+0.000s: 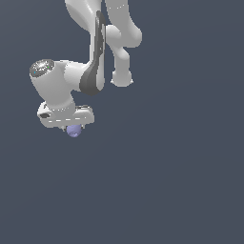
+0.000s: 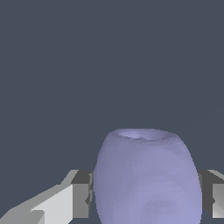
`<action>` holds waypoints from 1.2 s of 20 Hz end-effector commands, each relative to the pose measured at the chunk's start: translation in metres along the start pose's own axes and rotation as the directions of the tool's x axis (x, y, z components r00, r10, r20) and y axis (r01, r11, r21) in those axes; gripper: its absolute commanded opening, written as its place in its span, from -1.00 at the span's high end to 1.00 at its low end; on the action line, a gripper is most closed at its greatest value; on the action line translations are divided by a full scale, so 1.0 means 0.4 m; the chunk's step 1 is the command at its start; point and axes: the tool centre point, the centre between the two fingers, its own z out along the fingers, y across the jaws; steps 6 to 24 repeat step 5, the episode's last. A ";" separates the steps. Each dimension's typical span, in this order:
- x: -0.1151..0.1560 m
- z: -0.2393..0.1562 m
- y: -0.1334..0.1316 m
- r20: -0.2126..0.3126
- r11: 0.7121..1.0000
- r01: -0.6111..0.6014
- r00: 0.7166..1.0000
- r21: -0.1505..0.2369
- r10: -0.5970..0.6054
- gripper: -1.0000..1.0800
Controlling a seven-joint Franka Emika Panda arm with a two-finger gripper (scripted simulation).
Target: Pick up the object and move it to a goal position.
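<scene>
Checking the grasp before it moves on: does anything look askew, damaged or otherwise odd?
Nothing stands out. The purple object sits squarely between the gripper fingers, intact, with a pad on either side.

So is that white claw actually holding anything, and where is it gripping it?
Yes: the gripper holds the small lavender lump, its fingers pressed against the lump's two opposite sides, around its middle.
</scene>
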 end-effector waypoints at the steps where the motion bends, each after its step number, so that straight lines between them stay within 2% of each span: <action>1: 0.004 -0.006 0.015 0.000 1.000 0.002 1.000 0.000 -0.002 1.00; 24: 0.006 -0.009 0.021 0.000 1.000 0.002 1.000 0.000 -0.002 1.00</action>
